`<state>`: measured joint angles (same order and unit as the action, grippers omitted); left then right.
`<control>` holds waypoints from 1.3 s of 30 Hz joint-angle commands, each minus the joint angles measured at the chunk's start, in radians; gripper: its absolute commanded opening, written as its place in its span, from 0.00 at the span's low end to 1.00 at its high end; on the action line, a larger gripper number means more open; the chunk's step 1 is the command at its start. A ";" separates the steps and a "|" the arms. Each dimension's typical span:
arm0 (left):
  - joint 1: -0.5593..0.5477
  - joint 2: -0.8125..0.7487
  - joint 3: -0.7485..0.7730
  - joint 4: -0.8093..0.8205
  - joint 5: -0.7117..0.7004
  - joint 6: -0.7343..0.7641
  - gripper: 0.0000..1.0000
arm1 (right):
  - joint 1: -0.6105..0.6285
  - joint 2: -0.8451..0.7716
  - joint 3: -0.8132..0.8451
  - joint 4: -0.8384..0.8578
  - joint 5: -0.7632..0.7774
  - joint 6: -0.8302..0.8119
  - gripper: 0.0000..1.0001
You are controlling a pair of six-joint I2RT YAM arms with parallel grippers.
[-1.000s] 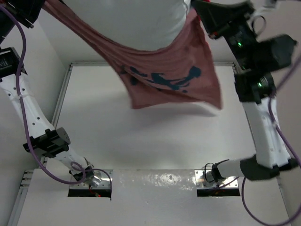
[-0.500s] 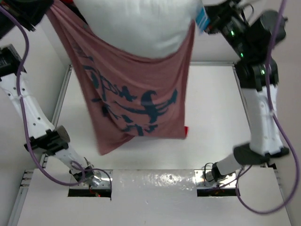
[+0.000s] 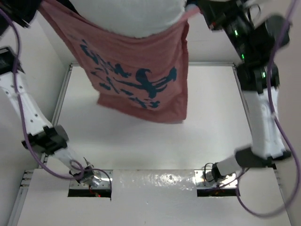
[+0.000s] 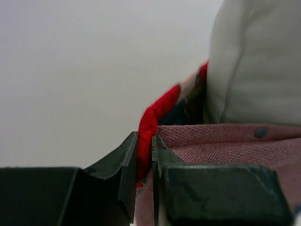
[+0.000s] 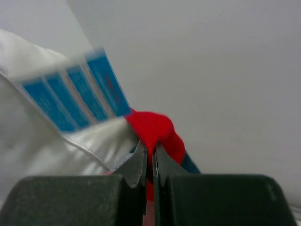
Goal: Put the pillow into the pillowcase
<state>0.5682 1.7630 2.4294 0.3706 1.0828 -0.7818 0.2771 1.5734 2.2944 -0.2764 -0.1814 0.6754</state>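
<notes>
Red-orange cloth hangs above the table (image 3: 141,146): your pillowcase (image 3: 141,80) is held up by its mouth, teal print facing the overhead camera. Your left gripper (image 4: 145,153) is nipped narrow on the red hem at one corner; your right gripper (image 5: 149,160) is pinched tight on the hem at the other. The pillow (image 3: 131,16) bulges white from the opening between them, its blue label (image 5: 77,96) beside the right jaws. How deep it sits is probably not readable, since the frame cuts it off.
</notes>
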 commanded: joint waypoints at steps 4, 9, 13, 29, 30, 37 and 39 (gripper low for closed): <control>0.069 0.015 0.242 0.212 -0.126 -0.194 0.00 | -0.032 -0.064 0.165 0.054 0.093 -0.034 0.00; -0.049 -0.222 -0.189 0.046 -0.071 0.196 0.00 | -0.030 -0.264 -0.216 0.171 0.149 -0.071 0.00; -0.001 0.006 -0.040 0.164 -0.043 -0.120 0.00 | -0.033 -0.064 0.038 -0.025 0.125 -0.069 0.00; -0.097 -0.202 -0.404 0.008 -0.056 0.224 0.00 | -0.036 -0.331 -0.476 0.240 0.228 -0.022 0.00; -0.088 -0.194 -0.392 0.030 -0.114 0.181 0.00 | -0.035 -0.208 -0.282 0.097 0.227 -0.066 0.00; 0.020 -0.116 0.041 0.232 -0.114 -0.038 0.00 | -0.035 -0.327 -0.271 0.320 0.176 -0.042 0.00; -0.054 -0.185 -0.213 0.100 -0.145 0.137 0.00 | -0.035 -0.296 -0.412 0.245 0.233 -0.065 0.00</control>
<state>0.5880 1.6676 2.3501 0.5167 1.0218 -0.8059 0.2646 1.3605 2.0079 -0.2005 -0.1009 0.6521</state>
